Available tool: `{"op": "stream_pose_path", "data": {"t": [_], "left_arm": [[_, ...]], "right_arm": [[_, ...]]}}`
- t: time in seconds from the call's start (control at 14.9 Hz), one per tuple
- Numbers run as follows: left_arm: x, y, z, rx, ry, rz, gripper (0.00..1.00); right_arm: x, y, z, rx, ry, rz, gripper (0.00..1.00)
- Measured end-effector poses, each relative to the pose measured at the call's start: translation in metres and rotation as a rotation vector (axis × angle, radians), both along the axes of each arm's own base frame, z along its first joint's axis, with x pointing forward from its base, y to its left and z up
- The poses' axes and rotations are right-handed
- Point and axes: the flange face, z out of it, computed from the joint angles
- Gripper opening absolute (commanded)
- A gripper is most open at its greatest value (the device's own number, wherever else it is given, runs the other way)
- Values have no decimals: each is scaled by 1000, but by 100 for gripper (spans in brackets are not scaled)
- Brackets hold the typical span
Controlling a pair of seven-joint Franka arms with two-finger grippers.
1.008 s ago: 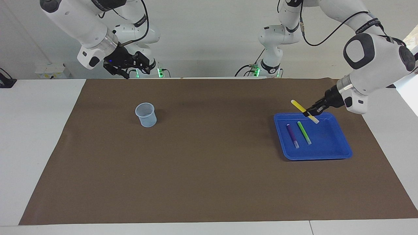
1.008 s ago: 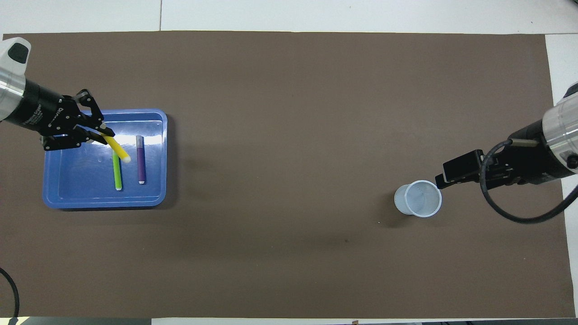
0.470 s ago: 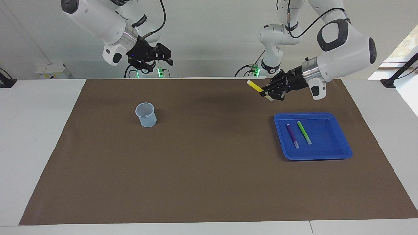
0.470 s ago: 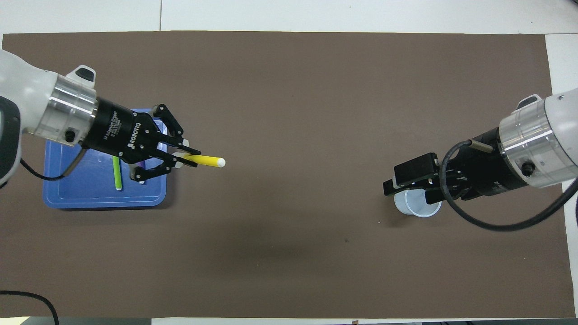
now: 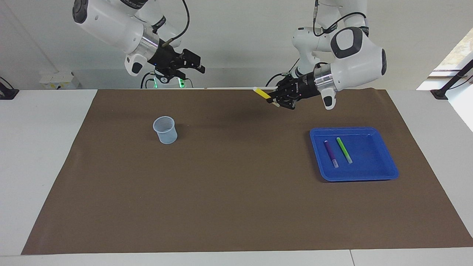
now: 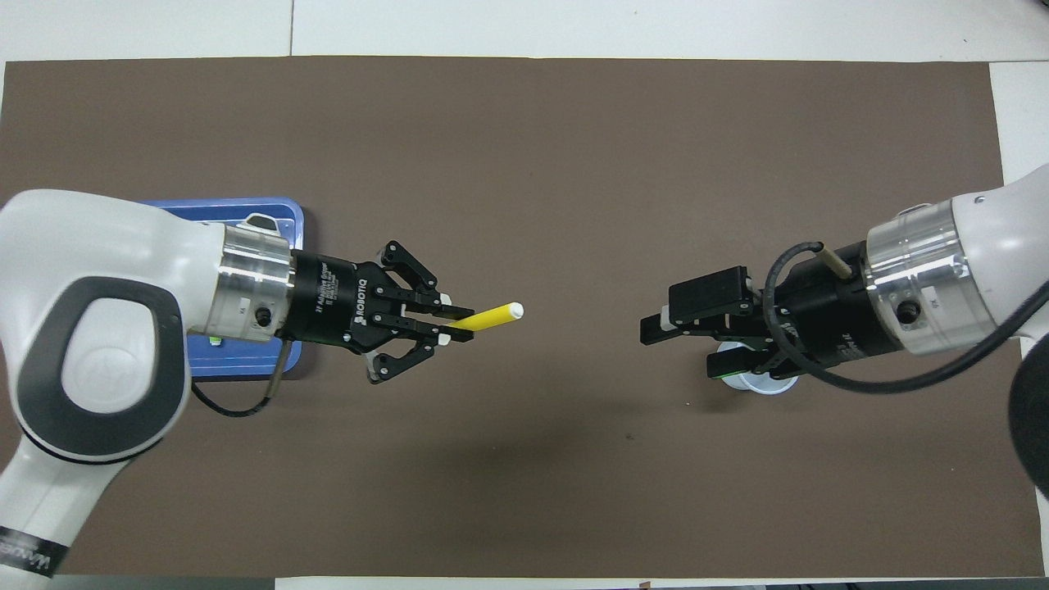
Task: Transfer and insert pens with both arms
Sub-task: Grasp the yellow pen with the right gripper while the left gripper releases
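My left gripper (image 5: 273, 99) is shut on the yellow pen (image 5: 263, 93), held in the air over the brown mat. The pen (image 6: 492, 316) sticks out of the left gripper (image 6: 449, 323) and points toward the right gripper. My right gripper (image 5: 197, 63) is open and holds nothing. It hangs high over the mat, facing the pen across a gap. In the overhead view the right gripper (image 6: 678, 344) covers most of the cup (image 6: 762, 386). The purple pen (image 5: 331, 153) and the green pen (image 5: 344, 150) lie side by side in the blue tray (image 5: 373, 166).
A pale translucent cup (image 5: 165, 130) stands upright on the brown mat (image 5: 236, 192) toward the right arm's end. The blue tray (image 6: 246, 206) sits toward the left arm's end, partly under the left arm. White table borders the mat.
The left arm lifted the yellow pen off the tray and carried it toward the table's middle. The right gripper rose and swung toward the middle too, staying open.
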Motion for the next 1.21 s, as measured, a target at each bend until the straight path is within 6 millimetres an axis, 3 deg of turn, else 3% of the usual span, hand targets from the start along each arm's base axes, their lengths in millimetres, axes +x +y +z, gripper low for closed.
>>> {"op": "stream_pose_path", "data": {"t": [0.13,0.27,0.4,0.54,0.6,1.01,1.21], "left_arm": [[-21,-29,-2,-2,2,57,0],[-36,-41,-8,-22,10,98,0],[-40,-40,-11,-37,22,121,0],[-40,-36,-10,-46,28,133,0],[-40,-34,-9,-51,32,140,0],[-41,-27,-6,-72,40,163,0],[-41,-27,-7,-74,43,165,0]], "right_arm": [[-7,22,-2,-2,8,-32,100],[-13,43,0,-3,-7,-41,100],[-16,54,1,-3,-25,-39,97],[-14,52,0,-28,-54,-45,94],[-11,51,0,-34,-83,-54,86],[-15,85,-2,-25,-168,-83,68],[-15,86,-3,-26,-170,-87,59]]}}
